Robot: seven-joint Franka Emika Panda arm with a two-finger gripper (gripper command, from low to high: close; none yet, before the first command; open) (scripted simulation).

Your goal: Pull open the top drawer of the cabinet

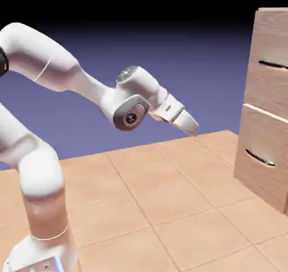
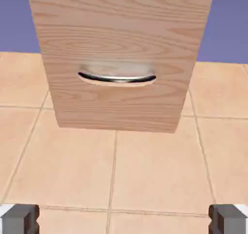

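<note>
A white robot arm reaches from the left toward a tall wood-grain cabinet that stands on a tiled floor at the right edge of the exterior view. The gripper hangs in open air, well apart from the cabinet, pointing toward it and slightly downward. Its two grey fingertips sit at the far corners of the hand view, so the jaws stand wide and hold nothing.

The top drawer is high on the cabinet, above the level of the gripper, and it looks fully closed. Its dark handle shows as a thin curved line on the cabinet front. Below it is a matching lower drawer. The drawer handle centred in the hand view is probably this lower one, though the pictures do not settle it.

The step in hand is the approach. To do it well, the gripper should rise to the upper handle, line up its open jaws above and below the slim bar, move in squarely, and close before pulling straight back from the cabinet.

No brand, label or writing is visible anywhere.
</note>
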